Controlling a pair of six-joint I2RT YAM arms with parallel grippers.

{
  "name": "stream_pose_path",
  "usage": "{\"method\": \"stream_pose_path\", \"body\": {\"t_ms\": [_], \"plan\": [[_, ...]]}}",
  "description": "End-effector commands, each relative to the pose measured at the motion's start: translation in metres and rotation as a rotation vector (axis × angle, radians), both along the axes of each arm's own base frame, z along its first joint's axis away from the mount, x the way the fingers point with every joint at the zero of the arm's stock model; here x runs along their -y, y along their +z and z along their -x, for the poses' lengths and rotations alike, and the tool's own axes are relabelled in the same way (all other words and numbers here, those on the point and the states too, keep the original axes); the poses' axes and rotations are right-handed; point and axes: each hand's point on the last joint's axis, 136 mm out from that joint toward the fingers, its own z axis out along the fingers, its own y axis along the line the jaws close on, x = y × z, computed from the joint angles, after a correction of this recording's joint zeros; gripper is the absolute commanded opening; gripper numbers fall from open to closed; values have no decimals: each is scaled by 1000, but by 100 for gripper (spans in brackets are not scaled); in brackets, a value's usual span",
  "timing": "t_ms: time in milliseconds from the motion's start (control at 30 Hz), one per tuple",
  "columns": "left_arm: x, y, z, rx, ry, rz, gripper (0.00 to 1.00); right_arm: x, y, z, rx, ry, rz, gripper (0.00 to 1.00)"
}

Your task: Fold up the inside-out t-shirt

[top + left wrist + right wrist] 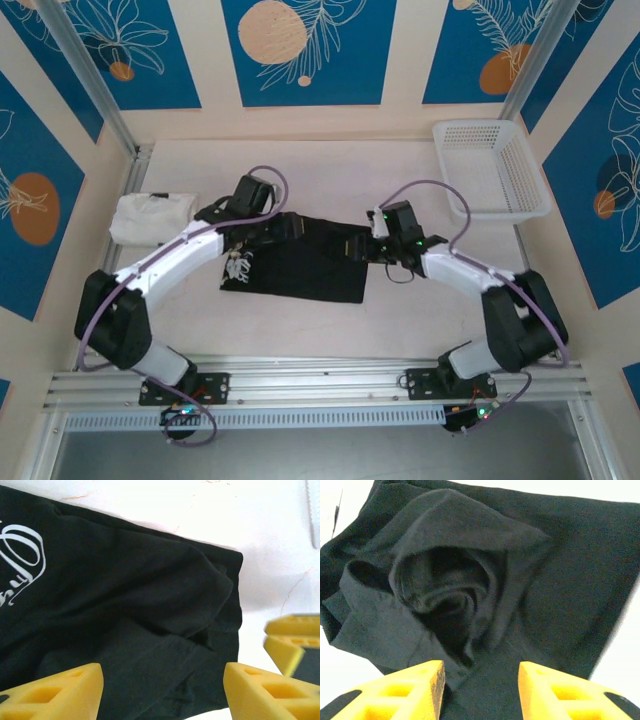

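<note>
Two open grippers are hovering over a black t-shirt point(300, 262).
Left gripper point(272, 226) point(162, 690) and right gripper point(360, 248) point(480, 690) are both standing with jaws parted, gripping nothing. The t-shirt is lying flat on the table point(400, 315), its long axis running from one pair of jaws to the other, white print point(238, 268) showing at the left jaws' end and a bunched fold point(445, 590) sitting just ahead of the right jaws.

Left arm point(165, 258), right arm point(462, 268): white shell links, black round joints, black wrist blocks. Lilac cable point(432, 186) loops along each. Small green lights at bases. Left hand point(162, 669), right hand point(480, 665): yellow wedge fingers point(60, 692), rectangular recesses.
</note>
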Motion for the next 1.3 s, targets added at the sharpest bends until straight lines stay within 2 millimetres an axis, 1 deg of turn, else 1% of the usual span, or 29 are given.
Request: {"method": "stream_pose_path", "body": {"t_ms": [0,67,200,367,433,500,600,733,767,833,900,1000,1067,1133,1167,1267], "plan": [[20,-18,21,35,-119,-27,64,-20,9,-26,22,23,-63,45],[21,-29,23,35,-105,-21,64,-24,3,-37,20,38,-37,46],[33,-34,21,61,-94,21,64,-33,-11,-53,15,76,31,50],[43,-49,28,21,-93,-1,64,-26,-24,-65,65,85,213,52],[46,-52,31,12,-89,10,64,-24,-27,-67,90,99,265,52],[47,-52,32,11,-78,18,64,-24,-30,-70,106,114,301,52],[40,-53,31,12,-54,-4,64,-26,-35,-75,131,132,343,52],[28,-54,33,14,-25,-53,64,-24,-34,-85,174,131,378,52],[25,-53,33,20,-20,-63,64,-23,-32,-88,182,125,373,50],[22,-51,32,35,-20,-78,64,-21,-30,-93,185,115,352,44],[23,-48,30,47,-33,-87,64,-17,-28,-98,174,97,316,31],[33,-47,30,49,-82,-104,64,-14,-24,-101,150,77,235,14],[39,-47,29,54,-107,-136,63,-11,-23,-102,126,63,180,8],[38,-48,26,58,-95,-171,64,-9,-23,-102,102,50,133,3],[33,-47,22,68,-76,-195,64,-6,-23,-102,91,37,116,0],[20,-41,12,114,-39,-271,64,0,-21,-101,69,20,69,0]]}}
